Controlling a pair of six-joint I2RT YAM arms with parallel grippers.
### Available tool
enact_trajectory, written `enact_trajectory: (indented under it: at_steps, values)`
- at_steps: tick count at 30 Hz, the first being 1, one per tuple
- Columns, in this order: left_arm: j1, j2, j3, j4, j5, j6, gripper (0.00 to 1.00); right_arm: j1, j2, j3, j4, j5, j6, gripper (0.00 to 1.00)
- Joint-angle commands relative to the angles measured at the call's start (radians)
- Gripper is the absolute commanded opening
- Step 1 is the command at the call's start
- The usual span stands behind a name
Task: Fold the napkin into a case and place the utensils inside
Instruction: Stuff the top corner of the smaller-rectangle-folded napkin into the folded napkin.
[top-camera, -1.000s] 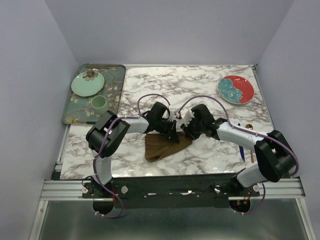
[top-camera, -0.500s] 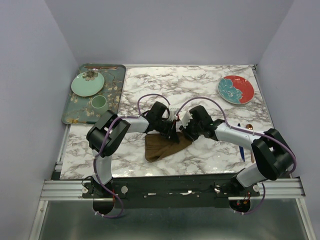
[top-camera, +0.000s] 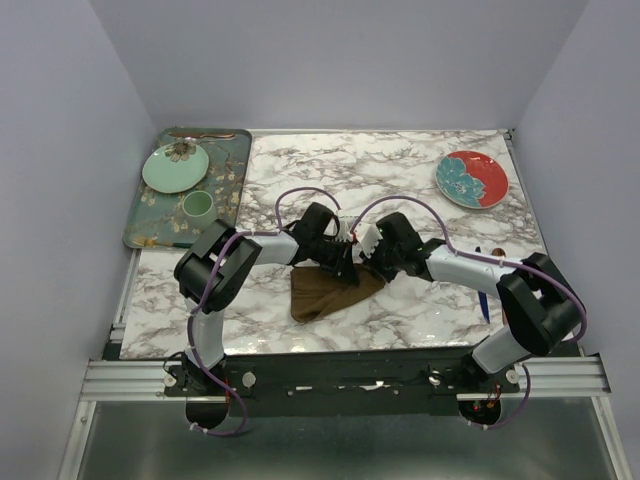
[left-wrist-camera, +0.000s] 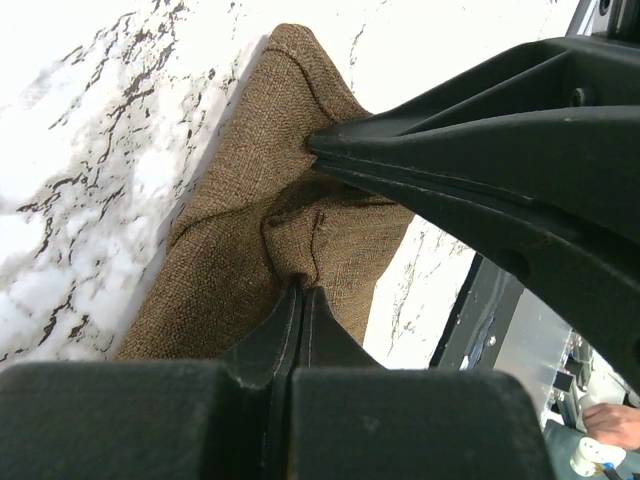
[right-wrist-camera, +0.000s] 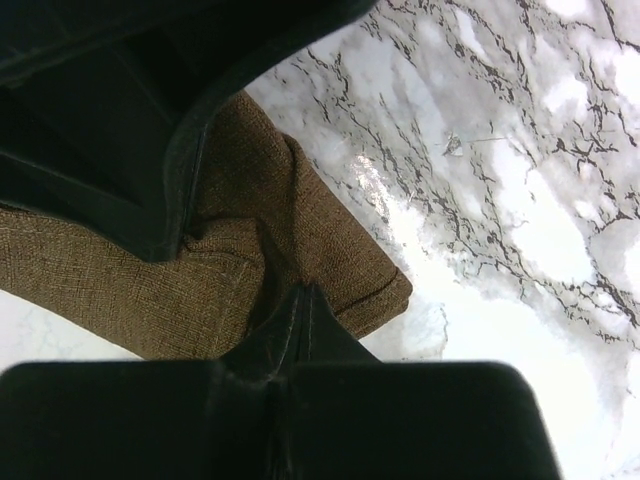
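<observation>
My left pincer (left-wrist-camera: 301, 298) and right pincer (right-wrist-camera: 300, 298) each pinch a bunched ridge of the brown napkin (top-camera: 320, 293), which lies on the marble table (top-camera: 400, 185) near its front edge. I should lift both together, level, and carry the fold over without pulling them apart.

napkin (top-camera: 325, 293) upper corner hidden beneath left pincer (top-camera: 347, 271) and right pincer (top-camera: 366, 266), blue utensil (top-camera: 484, 304) partly behind right arm (top-camera: 465, 266)
</observation>
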Motion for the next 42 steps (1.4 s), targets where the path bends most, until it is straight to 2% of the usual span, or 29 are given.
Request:
enact_trajectory:
  at_steps: [1, 12, 24, 36, 42]
  values:
    - [0.012, 0.041, -0.017, -0.052, -0.087, 0.032, 0.0, 0.006, -0.033, 0.044, -0.008, 0.023, 0.028, 0.01]
    - [0.021, 0.012, -0.006, -0.049, -0.075, 0.019, 0.0, 0.004, -0.076, 0.027, -0.023, 0.015, 0.032, 0.01]
    - [-0.002, -0.034, 0.07, -0.011, -0.018, -0.054, 0.0, 0.004, -0.05, 0.028, -0.025, 0.008, 0.036, 0.01]
    - [-0.004, 0.036, 0.113, -0.013, -0.023, -0.04, 0.0, 0.006, -0.056, 0.022, -0.02, 0.017, 0.047, 0.01]
    - [0.021, 0.091, 0.118, -0.074, -0.05, 0.009, 0.0, 0.004, -0.07, 0.028, -0.021, 0.048, 0.05, 0.01]
